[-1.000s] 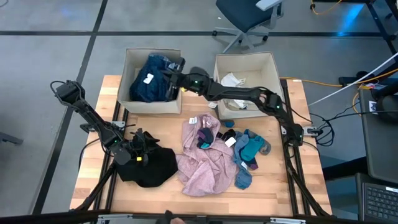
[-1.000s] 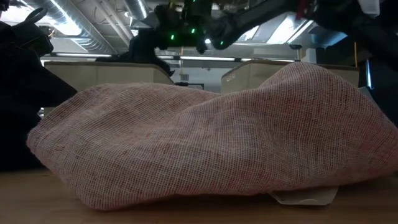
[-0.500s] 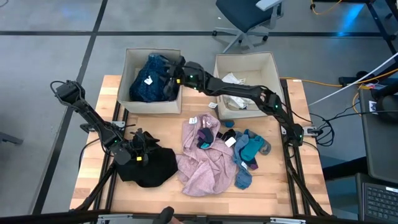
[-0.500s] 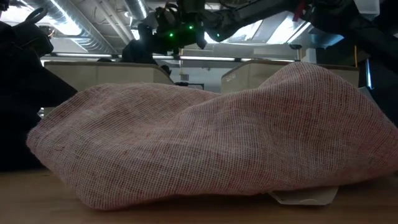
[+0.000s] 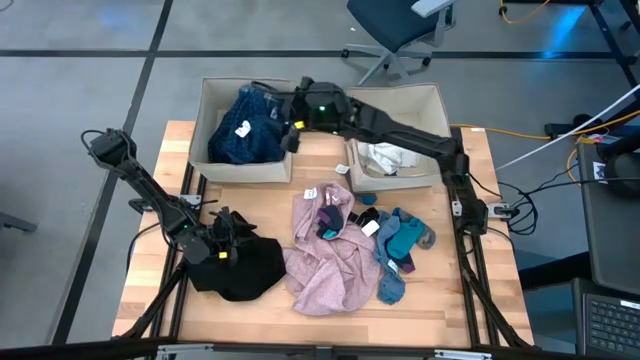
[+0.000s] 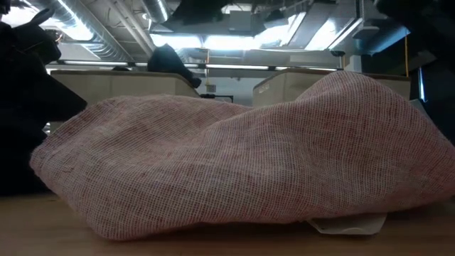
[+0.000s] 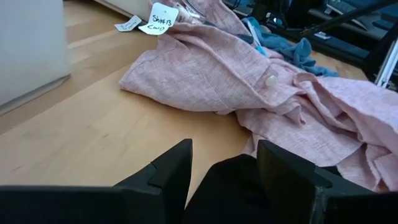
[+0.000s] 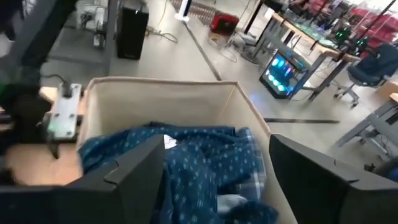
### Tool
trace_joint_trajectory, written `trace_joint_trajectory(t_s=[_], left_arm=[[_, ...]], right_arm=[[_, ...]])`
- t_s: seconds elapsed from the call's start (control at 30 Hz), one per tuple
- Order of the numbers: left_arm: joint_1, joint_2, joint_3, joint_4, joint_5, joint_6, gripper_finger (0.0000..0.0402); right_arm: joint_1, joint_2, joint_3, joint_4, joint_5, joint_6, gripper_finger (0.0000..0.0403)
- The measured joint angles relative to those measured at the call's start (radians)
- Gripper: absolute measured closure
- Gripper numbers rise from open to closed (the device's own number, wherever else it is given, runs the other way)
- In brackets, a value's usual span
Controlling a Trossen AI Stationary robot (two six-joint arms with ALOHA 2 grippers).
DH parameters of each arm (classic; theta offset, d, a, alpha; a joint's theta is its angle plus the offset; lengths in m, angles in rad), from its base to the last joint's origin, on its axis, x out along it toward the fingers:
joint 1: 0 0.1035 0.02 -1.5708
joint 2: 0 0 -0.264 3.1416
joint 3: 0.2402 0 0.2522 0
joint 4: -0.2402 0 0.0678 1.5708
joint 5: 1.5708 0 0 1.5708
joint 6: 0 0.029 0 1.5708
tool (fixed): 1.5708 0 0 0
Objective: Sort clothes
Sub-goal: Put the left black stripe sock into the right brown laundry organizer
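Note:
A navy dotted piece [image 5: 240, 130] lies heaped in the left beige bin [image 5: 205, 110], over a blue plaid bit. My right gripper [image 5: 290, 122] hangs open above that bin's right wall; in the right wrist view its fingers [image 8: 134, 171] stand wide over the navy cloth [image 8: 205, 155], clear of it. A pink shirt [image 5: 330, 265], teal socks [image 5: 405, 240] and a dark purple piece [image 5: 332, 215] lie mid-table. A black garment [image 5: 245, 268] lies near the left. My left gripper [image 5: 235, 243] rests open at its far edge. My left gripper comes in low from the table's left, slanting slightly down. A bulge of the black garment [image 7: 230, 183] sits in the gap between its two open fingers [image 7: 174, 168]. I cannot tell whether they pinch it. The garment lies slack on the table.
The right beige bin [image 5: 440, 110] holds a white garment [image 5: 385, 158]. White paper tags [image 7: 163, 14] lie on the wood between the bins and the pink shirt. Bare wood shows along the near edge and at the table's left.
My right gripper has let go of the navy dotted piece, which stays in the left bin. It has opened, risen out of the bin, tipped up toward level and drawn back a little toward the table's right.

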Motion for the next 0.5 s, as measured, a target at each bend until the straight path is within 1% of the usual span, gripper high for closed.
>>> trace_joint_trajectory(t_s=[0.07,0.17,0.27,0.33,0.4,0.5], left_arm=[[0.000,-0.015,0.000,-0.002,0.000,0.003,0.0229],[0.000,-0.025,0.000,-0.001,0.000,0.022,0.0229],[0.003,-0.026,0.000,0.001,0.000,0.024,0.0229],[0.010,-0.026,0.000,0.001,0.000,0.020,0.0229],[0.016,-0.026,0.000,0.001,0.000,0.019,0.0229],[0.019,-0.026,0.000,0.001,0.000,0.019,0.0229]], right_arm=[[0.000,-0.031,0.001,-0.082,-0.021,-0.014,0.0119],[-0.001,-0.058,0.000,-0.215,-0.084,-0.001,0.0120],[0.014,-0.087,-0.002,-0.338,-0.197,0.026,0.0121],[0.052,-0.107,-0.001,-0.403,-0.262,0.035,0.0121],[0.104,-0.110,0.001,-0.449,-0.274,0.036,0.0121],[0.180,-0.105,-0.021,-0.516,-0.248,0.037,0.0121]])
